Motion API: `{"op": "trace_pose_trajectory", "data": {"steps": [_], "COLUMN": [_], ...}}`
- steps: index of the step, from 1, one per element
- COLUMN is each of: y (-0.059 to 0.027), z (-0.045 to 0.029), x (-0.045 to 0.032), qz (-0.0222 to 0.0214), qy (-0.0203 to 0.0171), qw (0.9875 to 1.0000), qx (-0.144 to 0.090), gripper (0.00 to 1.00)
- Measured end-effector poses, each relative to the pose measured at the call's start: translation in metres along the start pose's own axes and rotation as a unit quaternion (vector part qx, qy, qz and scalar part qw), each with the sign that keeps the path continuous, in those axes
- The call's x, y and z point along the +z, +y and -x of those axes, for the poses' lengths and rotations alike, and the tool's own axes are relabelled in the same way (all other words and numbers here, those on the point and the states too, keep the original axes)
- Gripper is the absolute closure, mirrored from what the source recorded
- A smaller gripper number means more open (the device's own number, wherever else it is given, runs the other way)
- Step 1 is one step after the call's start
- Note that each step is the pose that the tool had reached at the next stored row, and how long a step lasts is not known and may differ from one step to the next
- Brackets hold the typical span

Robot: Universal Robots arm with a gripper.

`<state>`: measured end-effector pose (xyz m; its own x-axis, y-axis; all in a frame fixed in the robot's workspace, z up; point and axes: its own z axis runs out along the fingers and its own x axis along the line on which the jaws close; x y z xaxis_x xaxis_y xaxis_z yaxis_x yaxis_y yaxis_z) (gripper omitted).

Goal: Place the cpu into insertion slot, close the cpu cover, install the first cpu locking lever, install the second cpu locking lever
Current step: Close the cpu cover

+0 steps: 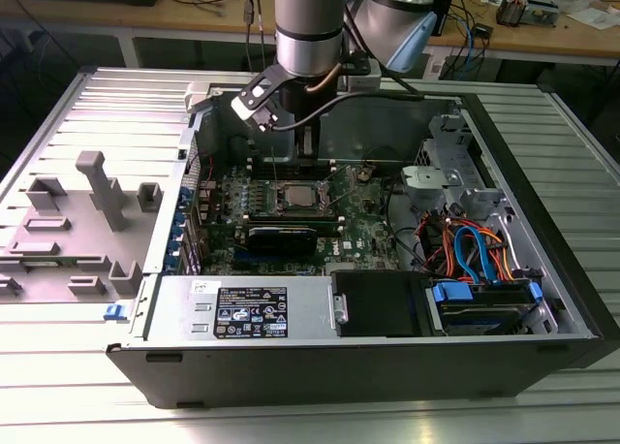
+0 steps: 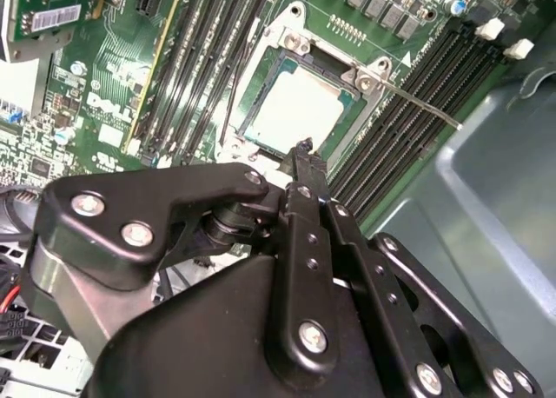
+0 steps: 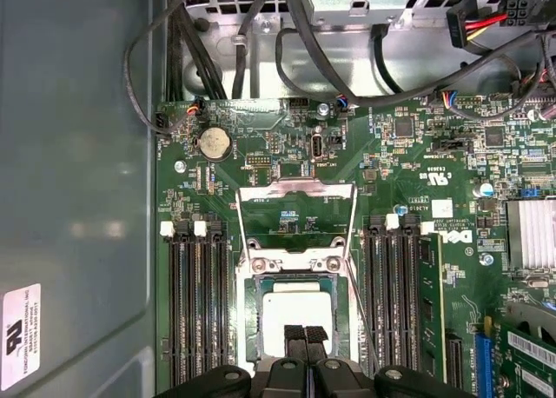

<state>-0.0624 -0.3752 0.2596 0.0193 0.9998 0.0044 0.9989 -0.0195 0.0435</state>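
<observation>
The cpu [image 3: 298, 314] lies flat in the insertion slot [image 3: 254, 328], its silvery top showing; the second wrist view also shows the cpu [image 2: 291, 116]. The cpu cover [image 3: 295, 194] is swung open, with green board visible through its window. A thin locking lever [image 2: 426, 109] sticks out beside the socket, and another lever [image 3: 358, 281] runs along its side. My gripper [image 3: 305, 334] hovers just over the near edge of the cpu, its two black fingers pressed together and holding nothing. In the exterior view the gripper [image 1: 300, 153] hangs above the slot [image 1: 295, 197].
Long black memory slots [image 3: 200, 311] flank the socket on both sides. Cable bundles [image 3: 261, 33] run along the case wall behind the board. A black card [image 1: 281, 237] and a drive bay with blue and orange cables [image 1: 475, 255] sit inside the open case [image 1: 542, 366].
</observation>
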Motion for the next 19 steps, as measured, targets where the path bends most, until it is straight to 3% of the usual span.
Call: {"op": "trace_pose_trajectory", "data": {"steps": [10,15,19], "y": [0.0098,0.0102,0.0156], "z": [-0.0002,-0.0002,-0.0003], "x": [0.0001,-0.0083,-0.0082], "qz": [-0.0018,-0.0017,-0.0017], "qy": [-0.0002,0.0,-0.0001], "qw": [1.0,1.0,1.0], "qx": [0.0,0.0,0.0], "gripper": [0.89,0.89,0.89]}}
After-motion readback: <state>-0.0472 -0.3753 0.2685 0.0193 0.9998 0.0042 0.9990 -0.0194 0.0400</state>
